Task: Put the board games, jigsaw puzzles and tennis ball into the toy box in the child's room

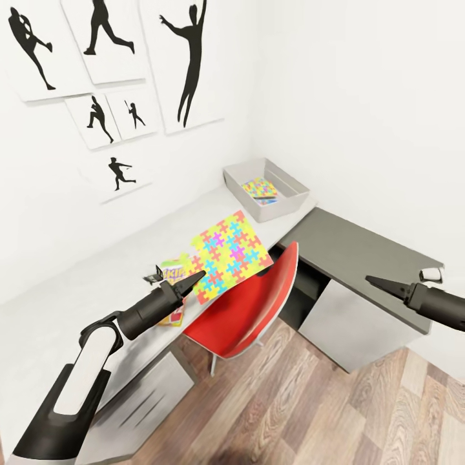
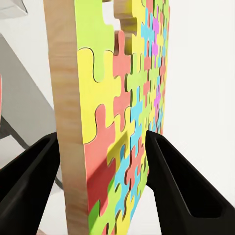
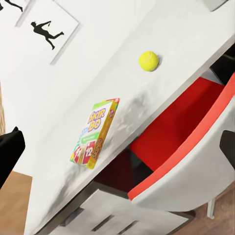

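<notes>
Above the light-grey table (image 1: 97, 284), the left gripper (image 1: 194, 279) grips a jigsaw puzzle (image 1: 231, 255) by one edge, its fingers (image 2: 34, 171) pressed to both faces.

Lifted off the desk and tilted, the slab's coloured face turns up toward the head camera, its far corner pointing to the grey toy box (image 1: 284, 179), where a second puzzle (image 1: 259, 190) lies flat. A box reading "SKIP-BO" (image 3: 94, 133) lies at the desk's front edge, long axis across the desk; the tennis ball (image 3: 149, 60) sits apart from it. The right gripper (image 1: 381, 282) is open.
</notes>
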Tool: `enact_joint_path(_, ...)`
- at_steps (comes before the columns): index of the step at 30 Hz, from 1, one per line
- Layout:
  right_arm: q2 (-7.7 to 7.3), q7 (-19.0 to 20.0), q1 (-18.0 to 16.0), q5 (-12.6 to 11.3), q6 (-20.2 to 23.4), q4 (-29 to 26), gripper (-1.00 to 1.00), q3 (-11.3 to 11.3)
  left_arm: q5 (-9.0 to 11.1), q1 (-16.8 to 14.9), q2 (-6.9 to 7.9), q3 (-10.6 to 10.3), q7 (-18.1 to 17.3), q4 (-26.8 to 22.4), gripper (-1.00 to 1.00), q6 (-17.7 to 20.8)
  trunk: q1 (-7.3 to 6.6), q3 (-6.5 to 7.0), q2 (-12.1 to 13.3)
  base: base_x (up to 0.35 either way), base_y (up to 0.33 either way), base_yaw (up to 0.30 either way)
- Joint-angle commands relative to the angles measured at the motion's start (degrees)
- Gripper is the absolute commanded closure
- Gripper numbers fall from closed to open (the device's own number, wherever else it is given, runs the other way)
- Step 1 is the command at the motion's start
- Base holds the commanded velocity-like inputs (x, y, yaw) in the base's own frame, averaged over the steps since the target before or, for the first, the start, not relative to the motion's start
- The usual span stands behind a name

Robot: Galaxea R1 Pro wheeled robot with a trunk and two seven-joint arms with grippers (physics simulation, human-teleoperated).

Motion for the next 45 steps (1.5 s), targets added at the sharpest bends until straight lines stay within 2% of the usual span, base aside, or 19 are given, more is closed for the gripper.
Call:
enact_joint_path(1, 0.0, 0.34, -0.07, 0.28, 0.24, 0.01, -1.0, -0.04, 0.23, -0.04, 0.05, 0.0, 0.05, -0.01, 1.0, 0.24, 0.03, 0.01, -0.09, 0.0, 0.0, -0.104)
enact_joint_path(29, 0.11, 0.33, 0.0, 0.28, 0.24, 0.01, -1.0, 0.07, 0.37, 0.05, 0.2, 0.09, -0.5, -0.01, 1.0, 0.17, 0.03, 2.68, -0.09, 0.0, 0.0, -0.103)
enact_joint_path(34, 0.11, 0.33, 0.01, 0.28, 0.24, 0.01, -1.0, 0.07, 0.46, 0.08, 0.18, 1.05, -0.75, -0.01, 1.0, 0.16, 0.03, 3.16, -0.09, 0.0, 0.0, -0.099)
enact_joint_path(36, 0.11, 0.33, 0.02, 0.28, 0.24, 0.01, -1.0, 0.1, 0.54, 0.15, 0.16, 2.21, -0.99, -0.01, 1.0, 0.17, 0.03, 3.35, -0.09, 0.0, 0.0, -0.094)
enact_joint_path(45, 0.1, 0.33, -0.04, 0.34, 0.24, 0.01, -1.0, 2.08, 0.62, 0.45, 0.13, 3.09, -1.09, 0.02, 1.0, 0.3, 0.03, 4.21, -0.09, 0.0, 0.0, -0.087)
